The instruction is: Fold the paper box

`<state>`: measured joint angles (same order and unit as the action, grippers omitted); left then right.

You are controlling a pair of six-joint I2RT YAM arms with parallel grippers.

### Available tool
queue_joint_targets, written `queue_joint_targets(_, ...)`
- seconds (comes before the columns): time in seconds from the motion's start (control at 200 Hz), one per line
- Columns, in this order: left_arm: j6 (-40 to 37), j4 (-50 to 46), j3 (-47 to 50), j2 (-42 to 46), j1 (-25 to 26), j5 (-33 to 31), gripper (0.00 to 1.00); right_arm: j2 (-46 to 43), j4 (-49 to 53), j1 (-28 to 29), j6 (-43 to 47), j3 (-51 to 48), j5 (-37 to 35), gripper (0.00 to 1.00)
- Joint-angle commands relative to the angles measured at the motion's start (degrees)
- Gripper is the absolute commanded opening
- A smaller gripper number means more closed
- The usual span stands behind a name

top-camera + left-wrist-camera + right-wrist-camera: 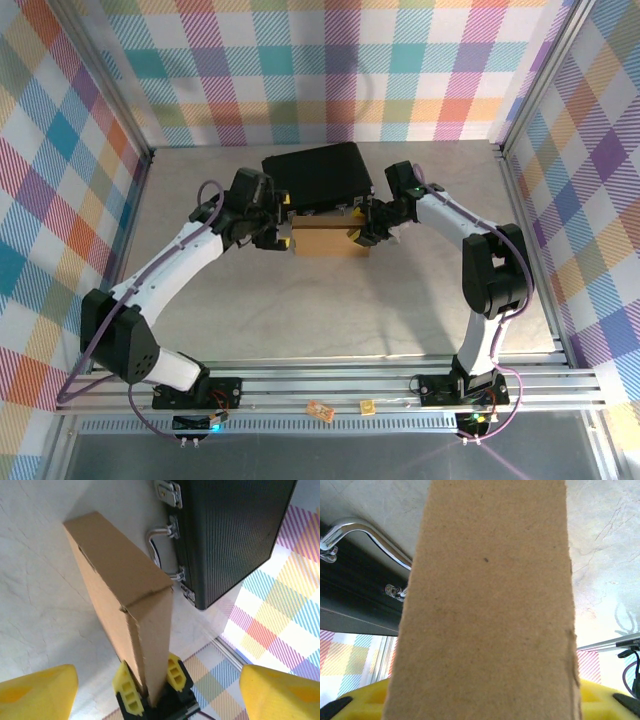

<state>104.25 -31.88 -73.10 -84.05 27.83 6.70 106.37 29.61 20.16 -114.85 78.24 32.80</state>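
My left end effector [285, 238] stands wide. Its 2 yellow fingers [37, 692] are spread clear of the paper box [125, 590], 1 to each side, and touch nothing. My right end effector [360, 233] is clamped on the opposite short end of the box, with 1 yellow fingertip [129, 692] pressed to each broad face.

Paper box: plain brown corrugated cardboard, closed into a slim rectangular slab and held on edge, 1 broad face toward my bases. The corner nearest my left wrist camera shows a short slanted crease and a slightly ragged cut edge. The box sits between my 2 end effectors, just in front of the black hard case [318, 178]. I cannot tell whether its lower edge touches the tabletop [300, 320].

Tabletop: pale grey-white, faintly veined like marble, with aluminium rails [330, 378] along its near edge. Walls [300, 60] of pastel plaid close in 3 sides.

Count: 1 paper box; 1 black case, with 1 chrome handle [159, 540] facing the box; 2 end effectors; 2 small tan pieces [320, 410] on the near rail.
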Motion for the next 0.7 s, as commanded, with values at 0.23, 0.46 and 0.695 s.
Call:
queue_joint_targets(0.23,2.4,-11.3,-11.4,-15.0,1.7,6.1,0.87,0.4,1.3,0.0,0.9,0.9,-0.3,0.49)
queue_joint_targets(0.46,3.9,-9.2,-12.6,-19.5,2.1,4.0,0.84,0.4,1.2,0.0,1.0,0.7,-0.2,0.49)
queue_joint_targets(0.695,4.6,-10.8,-12.9,-20.8,2.1,2.6,0.7,0.0,1.0,0.0,1.5,0.1,-0.2,0.49)
